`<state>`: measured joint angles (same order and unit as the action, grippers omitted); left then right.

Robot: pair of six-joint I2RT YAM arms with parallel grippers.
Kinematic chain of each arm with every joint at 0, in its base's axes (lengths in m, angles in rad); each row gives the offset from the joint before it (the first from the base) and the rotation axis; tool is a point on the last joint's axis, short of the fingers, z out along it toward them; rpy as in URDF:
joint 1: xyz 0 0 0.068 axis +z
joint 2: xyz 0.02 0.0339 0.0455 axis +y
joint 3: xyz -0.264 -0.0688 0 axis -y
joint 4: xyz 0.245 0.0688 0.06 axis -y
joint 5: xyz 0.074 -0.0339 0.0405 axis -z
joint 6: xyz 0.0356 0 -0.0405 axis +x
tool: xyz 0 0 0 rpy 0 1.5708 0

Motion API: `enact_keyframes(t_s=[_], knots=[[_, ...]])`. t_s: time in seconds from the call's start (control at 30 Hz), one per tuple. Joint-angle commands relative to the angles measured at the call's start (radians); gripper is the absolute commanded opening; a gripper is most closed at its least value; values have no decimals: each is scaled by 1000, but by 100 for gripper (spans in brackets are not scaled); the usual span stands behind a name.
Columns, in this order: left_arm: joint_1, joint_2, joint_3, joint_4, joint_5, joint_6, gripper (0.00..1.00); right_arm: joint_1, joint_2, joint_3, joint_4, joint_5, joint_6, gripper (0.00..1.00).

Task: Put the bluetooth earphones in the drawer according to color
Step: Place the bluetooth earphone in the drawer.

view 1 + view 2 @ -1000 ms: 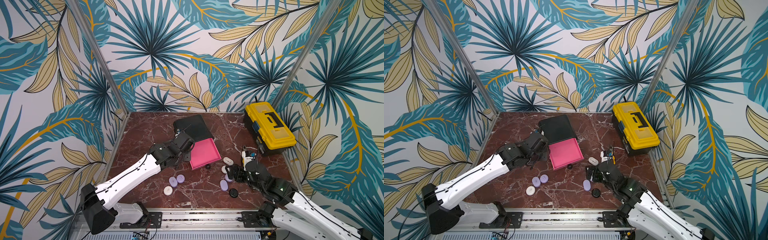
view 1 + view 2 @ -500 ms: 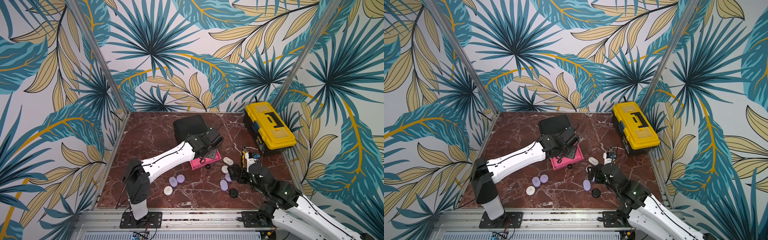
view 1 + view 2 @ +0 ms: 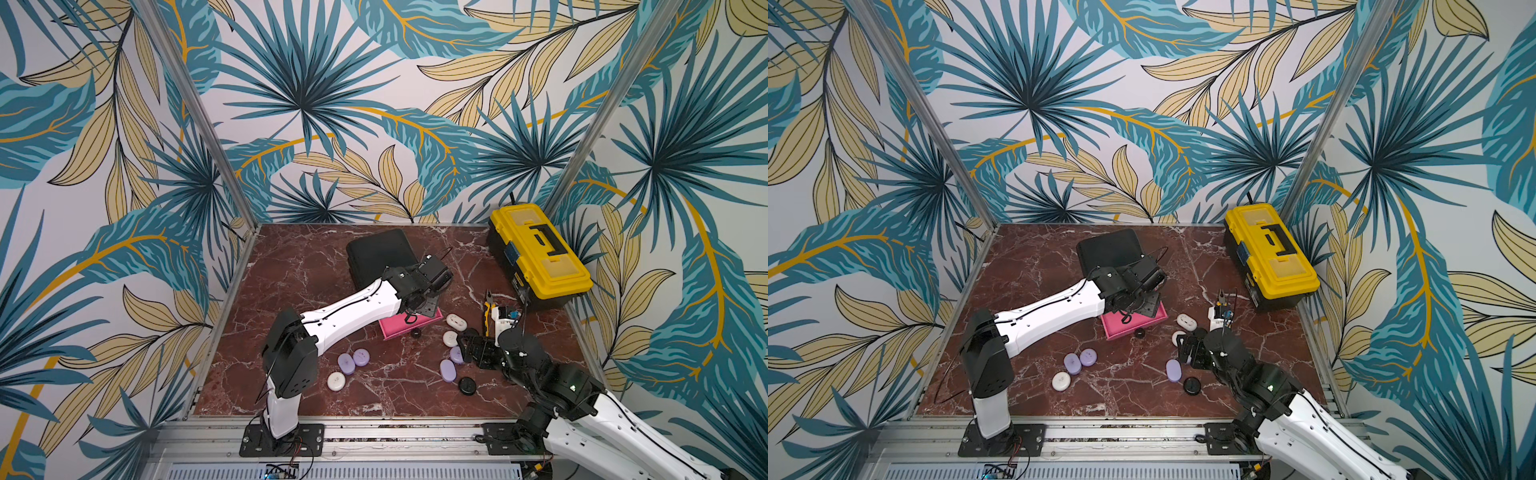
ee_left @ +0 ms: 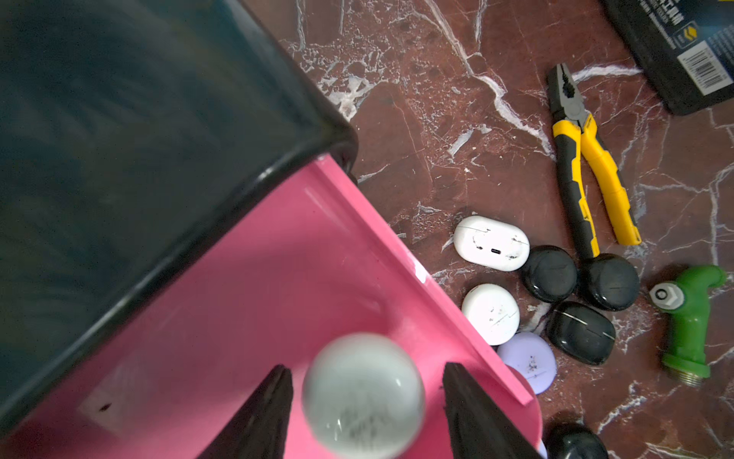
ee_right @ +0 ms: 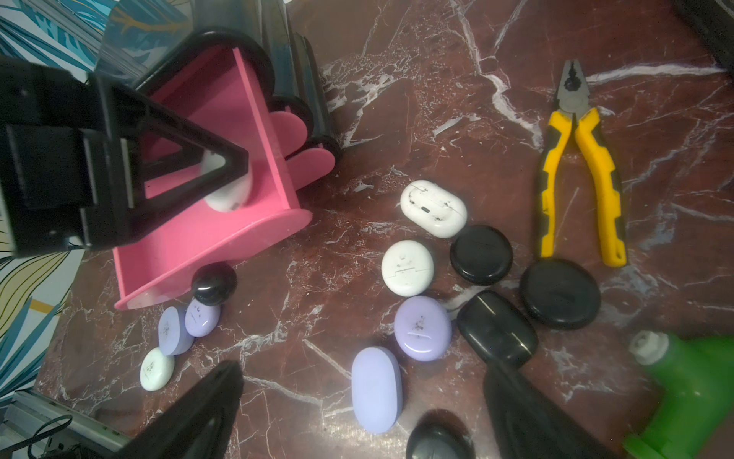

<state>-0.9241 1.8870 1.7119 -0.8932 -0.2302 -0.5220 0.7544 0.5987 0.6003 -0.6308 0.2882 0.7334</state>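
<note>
The drawer is a black cabinet with its top pink drawer pulled out. My left gripper hangs open over that pink tray. A blurred white earphone case sits between its fingers with a gap on each side. From the right wrist view that white case shows low inside the pink drawer. My right gripper is wide open above a lilac oval case. Around it lie white, lilac and black cases. Two lilac cases and a white one lie nearer the left arm.
A yellow-and-black toolbox stands at the back right. Yellow pliers and a green-handled tool lie between it and the cases. The drawer's black knob juts toward the front.
The left arm swung right from beside the cabinet to over the pink drawer. Its jaws then parted from the white case. The right arm barely shifted.
</note>
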Motion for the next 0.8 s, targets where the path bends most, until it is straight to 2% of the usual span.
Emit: enact_keyframes(t_s=[0.0,0.13,0.3,0.53,0.77], knots=[[1,-37,61,-38,-22,5,77,0,19,-8,-19,26,4,100],[1,-109,38,-39,-33,8,87,0,27,-9,-4,21,9,99],[1,-232,-32,-35,-36,4,94,0,4,-15,-1,1,18,99],[2,-453,-219,-18,-111,-22,100,0,1,-22,0,-8,28,100],[20,-719,-439,-36,-188,-49,100,0,1,-20,-2,-25,34,99]])
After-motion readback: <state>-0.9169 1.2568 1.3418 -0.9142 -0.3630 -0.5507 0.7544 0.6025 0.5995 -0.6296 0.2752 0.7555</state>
